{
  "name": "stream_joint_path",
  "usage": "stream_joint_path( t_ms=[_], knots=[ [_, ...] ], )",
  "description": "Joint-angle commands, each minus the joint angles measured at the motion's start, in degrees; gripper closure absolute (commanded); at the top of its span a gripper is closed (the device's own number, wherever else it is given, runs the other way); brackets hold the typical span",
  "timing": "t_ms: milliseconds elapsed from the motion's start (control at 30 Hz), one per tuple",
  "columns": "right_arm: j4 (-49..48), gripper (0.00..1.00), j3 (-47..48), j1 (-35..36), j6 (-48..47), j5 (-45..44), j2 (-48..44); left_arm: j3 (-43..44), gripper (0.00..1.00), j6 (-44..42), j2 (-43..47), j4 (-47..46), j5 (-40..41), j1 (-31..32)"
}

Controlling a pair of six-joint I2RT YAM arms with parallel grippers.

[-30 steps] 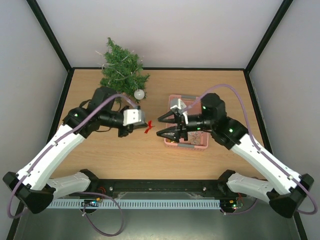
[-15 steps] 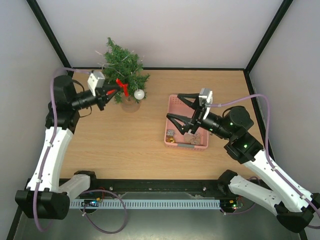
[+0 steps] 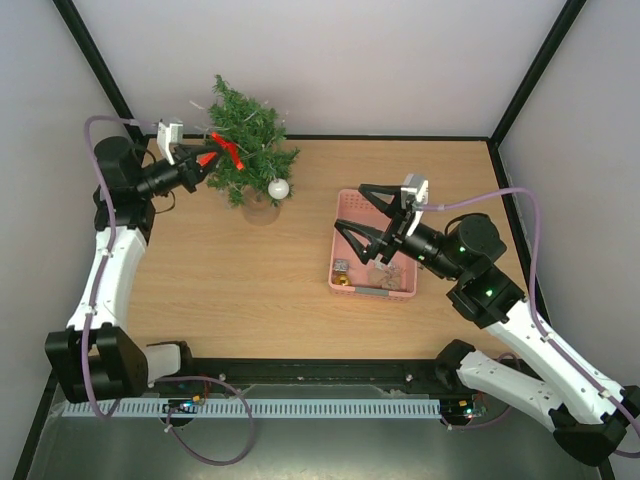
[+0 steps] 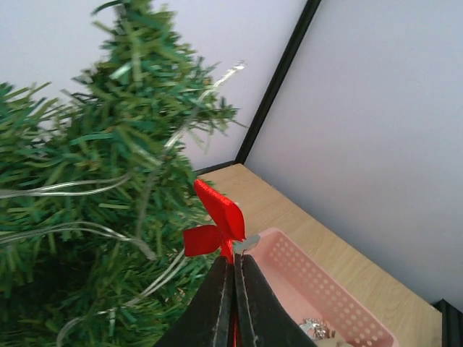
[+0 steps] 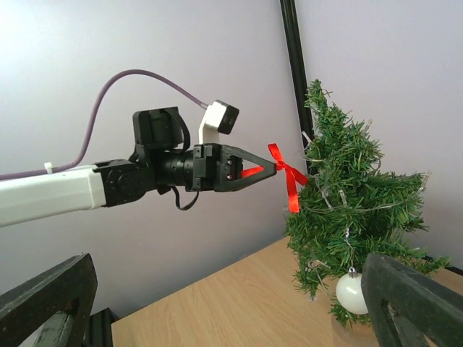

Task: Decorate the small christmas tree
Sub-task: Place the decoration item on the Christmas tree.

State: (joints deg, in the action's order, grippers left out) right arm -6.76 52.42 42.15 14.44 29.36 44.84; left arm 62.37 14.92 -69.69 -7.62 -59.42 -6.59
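**Bow brought up to the tree, not yet let go**

A second ago my left tool (image 3: 207,160) was over the middle of the surface (image 3: 250,300), tip to tip with my right tool (image 3: 348,208), with the red bow (image 3: 228,150) at its tip. Since then I have swung that arm to the far left corner and raised it. The bow now sits against the upper branches of the tree (image 3: 245,125), on its left side, well above the white bauble (image 3: 279,188) that hangs low on the right.

The left tool is pressed together, pinching the bow by its centre. In the wrist view the loops stand just past the fingertips, with needles and silver strands right behind them. I cannot tell whether the bow has caught on a branch.

Over the same second my right tool has drawn back from the middle and spread wide. It hangs above the pink basket (image 3: 400,290) with nothing between its fingers, and a few small ornaments lie in the basket below.

The tree stands upright at the far left edge of the surface.

My reading is that the hand-over is finished and the bow has reached its spot but is not yet hung. What remains is to press it in among the needles and release it. The right tool looks well placed to pick the next piece from the basket.
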Motion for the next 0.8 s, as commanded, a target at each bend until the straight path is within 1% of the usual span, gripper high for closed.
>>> stream_joint_path(
  t_ms=[0,167,367,467,767],
  knots=[
    [-2.77,0.02,0.03,0.38,0.4,-0.9,0.41,0.75,0.98,3.89,-2.92,-4.13,-1.51,-1.28],
    [-2.42,0.02,0.82,0.38,0.51,-0.43,1.59,0.97,0.98,5.6,-5.32,-5.16,-2.24,-1.64],
    [-2.72,0.02,0.86,0.39,0.83,-0.11,2.82,-0.66,0.98,8.08,-7.45,-10.45,-5.57,-1.52],
    [-2.73,0.02,1.04,0.34,1.1,0.25,3.52,0.1,0.98,8.26,-8.38,-10.64,-5.56,-1.4],
    [-2.9,0.02,1.82,0.39,0.86,0.16,4.76,3.28,0.98,2.86,-12.31,-3.08,-3.38,-1.32]
  ],
)
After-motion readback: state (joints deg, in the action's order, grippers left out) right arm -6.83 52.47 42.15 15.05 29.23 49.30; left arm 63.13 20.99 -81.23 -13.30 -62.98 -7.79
